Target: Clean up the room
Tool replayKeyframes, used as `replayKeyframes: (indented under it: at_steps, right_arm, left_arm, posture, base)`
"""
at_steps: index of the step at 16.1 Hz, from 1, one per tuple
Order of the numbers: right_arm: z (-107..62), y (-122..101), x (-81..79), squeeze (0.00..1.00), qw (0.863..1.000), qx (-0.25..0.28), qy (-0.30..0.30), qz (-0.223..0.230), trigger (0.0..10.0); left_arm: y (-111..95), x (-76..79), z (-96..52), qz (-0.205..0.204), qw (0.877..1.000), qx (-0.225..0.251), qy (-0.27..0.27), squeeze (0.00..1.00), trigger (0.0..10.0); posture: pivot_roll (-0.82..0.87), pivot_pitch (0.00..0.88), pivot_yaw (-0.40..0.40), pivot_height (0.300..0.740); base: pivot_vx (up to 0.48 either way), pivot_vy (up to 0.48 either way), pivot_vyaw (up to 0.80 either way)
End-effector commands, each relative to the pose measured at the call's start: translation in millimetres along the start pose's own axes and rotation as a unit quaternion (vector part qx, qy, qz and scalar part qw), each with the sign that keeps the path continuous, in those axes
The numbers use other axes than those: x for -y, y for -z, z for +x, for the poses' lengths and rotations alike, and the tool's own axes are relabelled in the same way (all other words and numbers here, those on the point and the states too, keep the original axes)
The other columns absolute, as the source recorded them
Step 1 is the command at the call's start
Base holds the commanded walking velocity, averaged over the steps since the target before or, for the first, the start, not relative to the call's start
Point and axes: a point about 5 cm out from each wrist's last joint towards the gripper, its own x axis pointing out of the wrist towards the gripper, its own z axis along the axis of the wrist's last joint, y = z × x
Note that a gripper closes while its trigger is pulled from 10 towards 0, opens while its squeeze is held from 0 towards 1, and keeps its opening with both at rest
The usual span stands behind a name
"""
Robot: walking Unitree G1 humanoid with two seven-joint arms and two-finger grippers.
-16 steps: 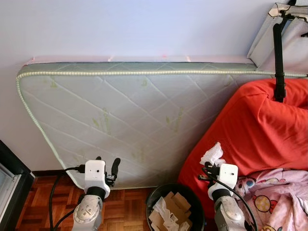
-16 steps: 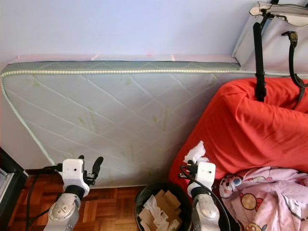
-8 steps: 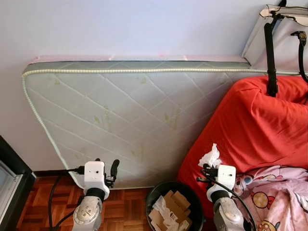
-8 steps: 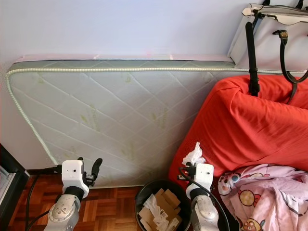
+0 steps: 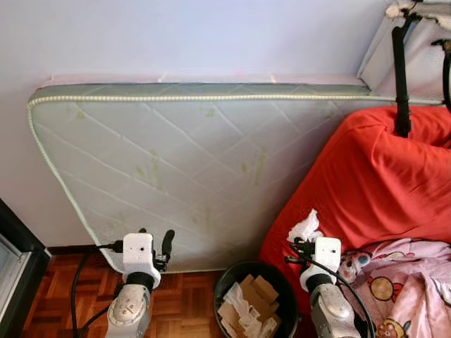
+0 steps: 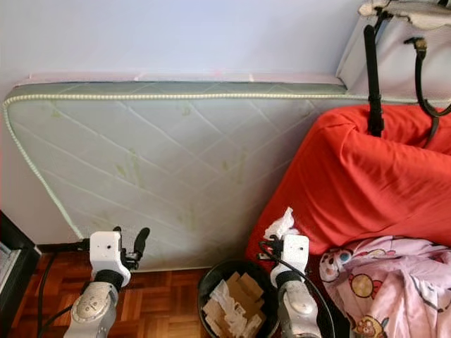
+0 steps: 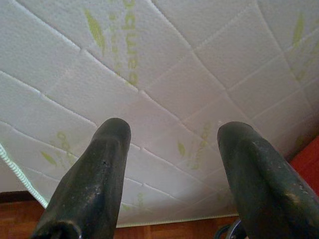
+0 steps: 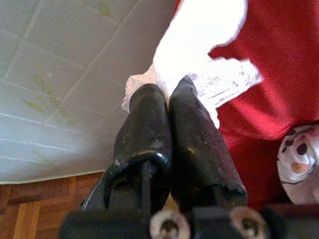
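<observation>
Below the right hand (image 5: 301, 239), a black bin (image 5: 232, 278) holds cardboard scraps (image 5: 248, 304).

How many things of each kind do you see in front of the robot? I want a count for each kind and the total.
Mattress: 1
Red cushion: 1
Black bin with cardboard and paper: 1
White tissue, held by the right gripper: 1
Patterned pink blanket: 1
Black straps hanging at the top right: 2
Total: 7

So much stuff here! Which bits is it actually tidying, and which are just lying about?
Part of the job:
right gripper, shut on a white tissue
black bin below it, holding cardboard and paper

Just lying about:
mattress against the wall
red beanbag
pink blanket
left gripper, open, idle
</observation>
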Motion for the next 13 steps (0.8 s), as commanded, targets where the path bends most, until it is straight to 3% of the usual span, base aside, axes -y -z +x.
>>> replayKeyframes:
  at_steps: [1, 10, 13]
  right_arm:
    - [-0.5, 0.4, -0.3, 0.00, 1.000, 0.002, -0.003, 0.000, 10.0]
    - [3.4, 2.1, -3.1, 0.00, 1.000, -0.022, -0.004, -0.005, 10.0]
    - [3.3, 1.3, -3.3, 0.00, 1.000, -0.015, -0.004, 0.002, 10.0]
  left_arm:
    - [0.8, 0.9, 0.1, -0.006, 1.000, -0.006, -0.003, 0.00, 10.0]
    - [0.5, 0.0, -1.1, -0.006, 1.000, -0.006, -0.005, 0.00, 10.0]
    - [0.5, 0.6, -1.1, -0.007, 1.000, -0.007, -0.004, 0.00, 10.0]
  posture:
    - [0.05, 0.040, -0.086, 0.661]
    - [0.05, 0.044, -0.086, 0.661]
    - [0.05, 0.044, -0.086, 0.642]
  base:
    - [0.000, 0.000, 0.00]
    - [0.000, 0.000, 0.00]
    - [0.000, 0.000, 0.00]
